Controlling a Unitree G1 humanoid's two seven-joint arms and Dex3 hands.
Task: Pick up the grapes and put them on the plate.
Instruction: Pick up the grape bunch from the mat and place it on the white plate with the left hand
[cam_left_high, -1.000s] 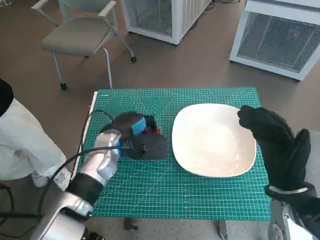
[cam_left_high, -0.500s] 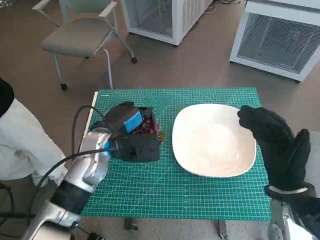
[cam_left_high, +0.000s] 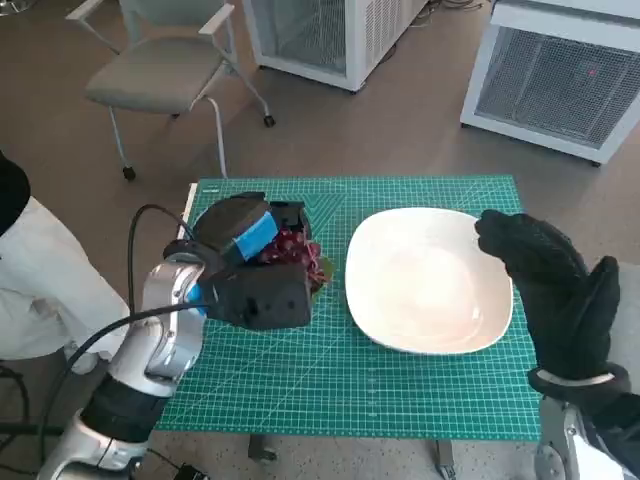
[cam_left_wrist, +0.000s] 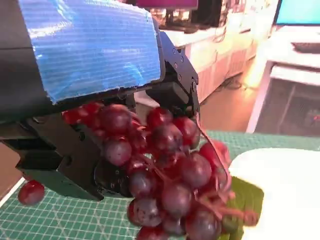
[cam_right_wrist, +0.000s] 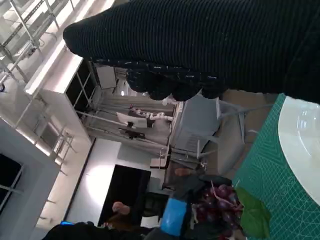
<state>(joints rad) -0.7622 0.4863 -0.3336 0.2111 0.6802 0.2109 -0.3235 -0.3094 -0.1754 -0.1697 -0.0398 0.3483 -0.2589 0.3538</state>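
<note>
My left hand (cam_left_high: 248, 262) grips a bunch of dark red grapes (cam_left_high: 292, 248) with a green leaf and has it raised off the green mat, just left of the plate. The left wrist view shows the grapes (cam_left_wrist: 165, 170) hanging from the black fingers (cam_left_wrist: 172, 75), and the leaf (cam_left_wrist: 247, 197) near the plate's rim (cam_left_wrist: 260, 165). The white plate (cam_left_high: 428, 280) lies on the right half of the mat with nothing on it. My gloved right hand (cam_left_high: 555, 290) hovers over the plate's right edge, fingers apart, holding nothing. In the right wrist view the grapes (cam_right_wrist: 216, 206) and the left hand (cam_right_wrist: 175, 215) show beside the plate (cam_right_wrist: 300, 132).
The green cutting mat (cam_left_high: 330, 385) covers the small table. A grey chair (cam_left_high: 165, 70) stands beyond the table's far left corner, white cabinets (cam_left_high: 560, 70) behind. A person's pale trouser leg (cam_left_high: 50, 285) is close to the table's left side.
My left hand has lifted the grapes off the mat and turned, so the bunch now shows clearly. The right hand and the plate have stayed where they were.
</note>
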